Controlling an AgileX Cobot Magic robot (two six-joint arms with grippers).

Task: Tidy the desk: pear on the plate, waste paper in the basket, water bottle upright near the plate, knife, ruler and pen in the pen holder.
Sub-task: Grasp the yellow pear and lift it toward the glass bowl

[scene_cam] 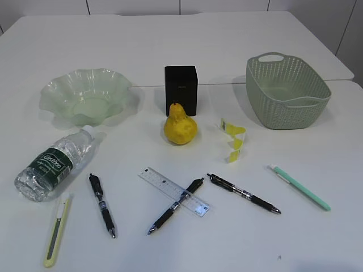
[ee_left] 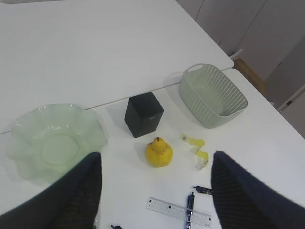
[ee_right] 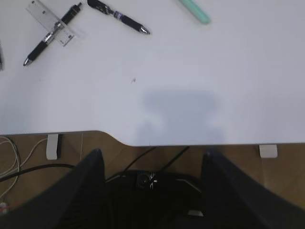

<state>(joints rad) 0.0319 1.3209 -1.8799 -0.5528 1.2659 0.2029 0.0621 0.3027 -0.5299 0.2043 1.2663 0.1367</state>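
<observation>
Left claw (ee_left: 155,191), right claw (ee_right: 150,183): released, empty | pear (scene_cam: 180,125), bottle (scene_cam: 52,165), paper (scene_cam: 234,138), pens: loose on counter (scene_cam: 170,51) | nothing tidied

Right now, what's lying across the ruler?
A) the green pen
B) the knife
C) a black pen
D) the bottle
C: a black pen lies slanted over the ruler near its right end. The knife, green pen and bottle all lie apart from it.
</observation>
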